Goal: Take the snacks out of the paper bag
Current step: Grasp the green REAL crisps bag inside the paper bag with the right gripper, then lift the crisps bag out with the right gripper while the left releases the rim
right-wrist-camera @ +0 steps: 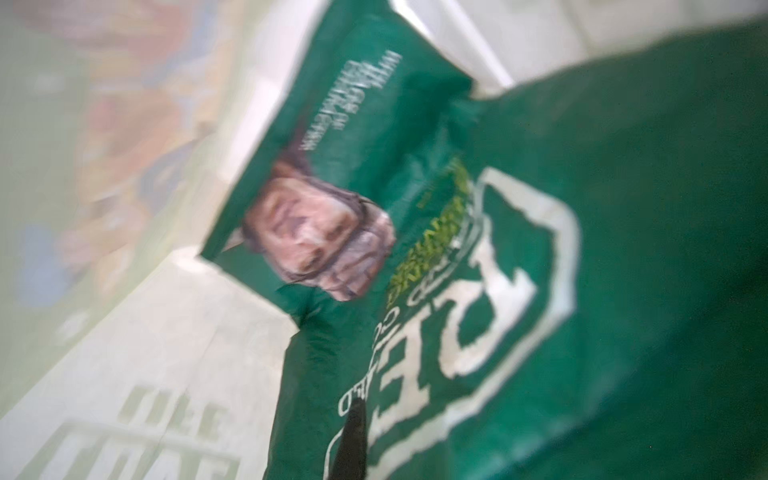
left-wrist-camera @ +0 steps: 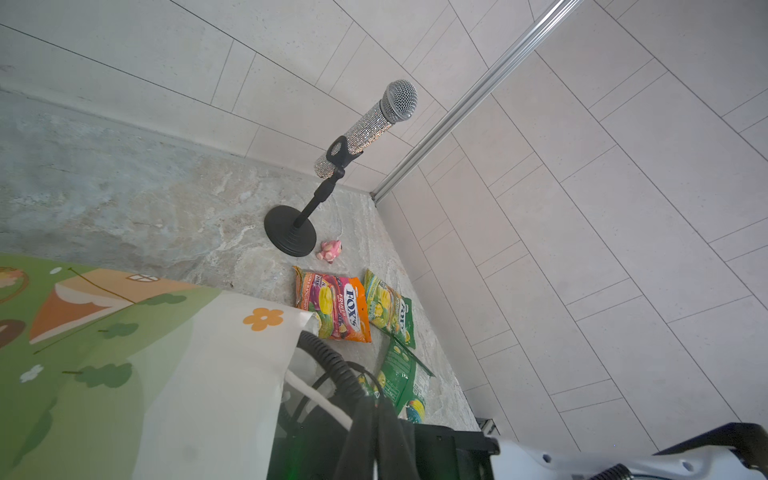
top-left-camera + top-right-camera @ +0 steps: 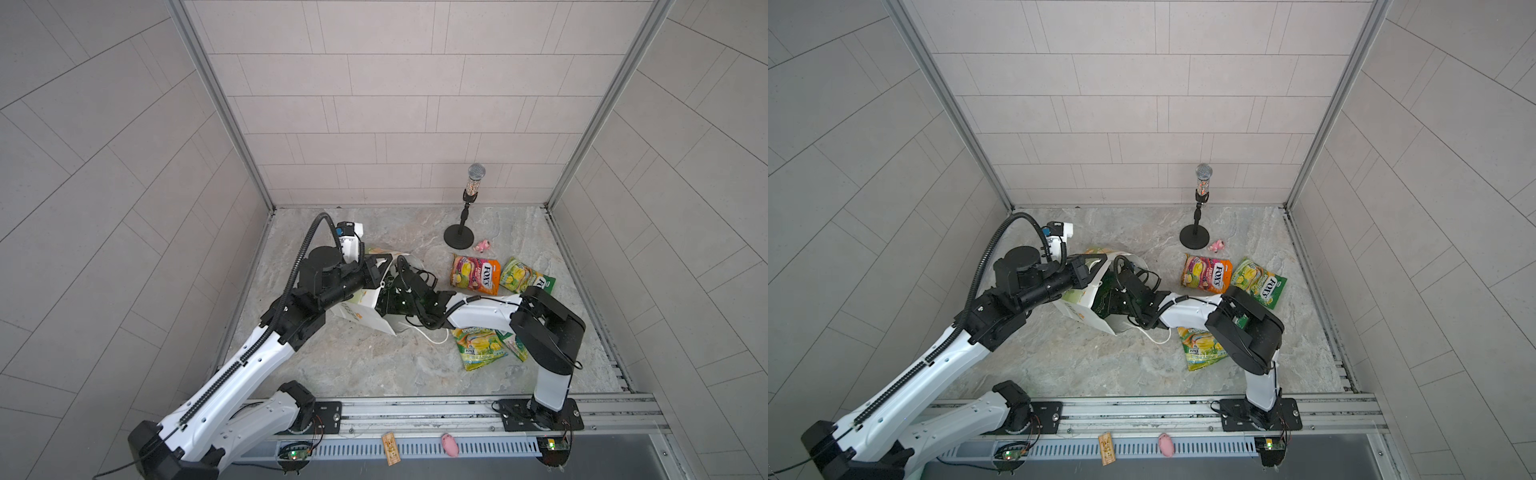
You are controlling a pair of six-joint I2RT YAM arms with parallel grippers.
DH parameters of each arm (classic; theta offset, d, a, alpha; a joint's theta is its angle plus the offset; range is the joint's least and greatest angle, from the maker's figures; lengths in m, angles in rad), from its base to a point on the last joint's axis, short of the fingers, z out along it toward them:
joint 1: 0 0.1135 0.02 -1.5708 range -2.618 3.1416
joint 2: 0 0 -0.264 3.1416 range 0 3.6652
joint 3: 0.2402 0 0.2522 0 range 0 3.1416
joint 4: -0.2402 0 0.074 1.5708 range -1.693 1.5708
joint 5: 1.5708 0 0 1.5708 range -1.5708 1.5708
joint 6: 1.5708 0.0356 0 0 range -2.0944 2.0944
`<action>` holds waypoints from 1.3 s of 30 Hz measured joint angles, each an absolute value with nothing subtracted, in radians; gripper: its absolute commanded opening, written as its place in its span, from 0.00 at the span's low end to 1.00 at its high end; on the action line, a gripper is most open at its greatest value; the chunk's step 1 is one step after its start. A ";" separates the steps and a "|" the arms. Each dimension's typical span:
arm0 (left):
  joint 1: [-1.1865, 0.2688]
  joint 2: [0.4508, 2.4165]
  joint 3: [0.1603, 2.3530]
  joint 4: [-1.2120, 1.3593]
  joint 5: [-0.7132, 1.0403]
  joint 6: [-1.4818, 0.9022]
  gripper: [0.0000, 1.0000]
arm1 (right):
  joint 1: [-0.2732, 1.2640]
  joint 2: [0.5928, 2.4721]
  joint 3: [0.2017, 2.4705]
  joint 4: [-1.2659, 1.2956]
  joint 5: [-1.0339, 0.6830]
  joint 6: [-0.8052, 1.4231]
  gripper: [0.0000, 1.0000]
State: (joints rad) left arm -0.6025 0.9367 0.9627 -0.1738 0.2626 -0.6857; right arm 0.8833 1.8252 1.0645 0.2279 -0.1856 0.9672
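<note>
ANN: Four packets lie out on the stone table (image 3: 353,365), Ben! There's the orange-pink FOX'S bag (image 3: 476,274) with a yellow-green FOX'S bag (image 3: 525,277) just beside it, both near the microphone stand (image 3: 459,237). Two more yellow-green packets (image 3: 482,345) sit close to the rail, one partly under the right arm.

BEN: And the paper bag (image 3: 365,316)?

ANN: On its side, left of centre, mouth turned toward the right arm. The left gripper (image 3: 386,264) is pinched tight on the bag's white cord handle.

BEN: The right gripper (image 3: 390,297) is reaching deep into that mouth. Its wrist view is filled by the dark green REAL crisp bag (image 1: 498,291), blurred and pressed right up close, with pale paper wall behind it.

ANN: Jaws?

BEN: Closed down narrow on that crisp bag. One dark finger (image 1: 353,432) lies flat against the foil. That packet is inside the paper bag, not out on the table.
</note>
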 measured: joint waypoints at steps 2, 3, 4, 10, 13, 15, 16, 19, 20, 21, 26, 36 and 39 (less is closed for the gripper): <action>-0.603 0.929 0.963 -0.192 0.237 -0.677 0.00 | 0.878 1.789 1.057 0.228 -0.209 0.940 0.00; -0.603 0.925 0.963 -0.201 0.223 -0.672 0.00 | 0.874 1.769 1.054 0.228 -0.221 0.926 0.00; -0.603 0.923 0.964 -0.210 0.211 -0.669 0.00 | 0.870 1.752 1.052 0.227 -0.230 0.915 0.00; -0.603 0.913 0.974 -0.278 0.112 -0.653 0.00 | 0.860 1.626 1.024 0.221 -0.276 0.848 0.00; -0.603 0.906 0.974 -0.306 0.067 -0.647 0.00 | 0.858 1.569 1.000 0.213 -0.289 0.827 0.00; -0.603 0.902 0.974 -0.319 0.038 -0.646 0.00 | 0.858 1.535 0.988 0.207 -0.294 0.814 0.00; -0.603 0.901 0.976 -0.325 0.025 -0.645 0.00 | 0.858 1.522 0.984 0.204 -0.294 0.810 0.00; -0.603 0.897 0.978 -0.349 -0.020 -0.645 0.00 | 0.857 1.469 0.964 0.201 -0.296 0.797 0.00; -0.603 0.895 0.978 -0.358 -0.035 -0.645 0.00 | 0.857 1.448 0.956 0.196 -0.296 0.792 0.00; -0.603 0.895 0.978 -0.365 -0.051 -0.645 0.00 | 0.857 1.427 0.951 0.186 -0.296 0.785 0.00; -0.603 0.895 0.990 -0.395 -0.102 -0.640 0.00 | 0.857 1.345 0.950 0.149 -0.301 0.747 0.00; -0.603 0.902 0.995 -0.418 -0.162 -0.638 0.00 | 0.830 1.306 1.043 0.071 -0.315 0.682 0.00; -0.601 0.904 0.995 -0.422 -0.179 -0.635 0.00 | 0.821 1.308 1.088 0.052 -0.330 0.670 0.00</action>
State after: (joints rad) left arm -0.6014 0.9039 0.9947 -0.4225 -0.1795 -0.6346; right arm 0.8211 1.3079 1.0882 0.0525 -0.3298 0.6701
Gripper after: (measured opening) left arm 0.040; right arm 0.048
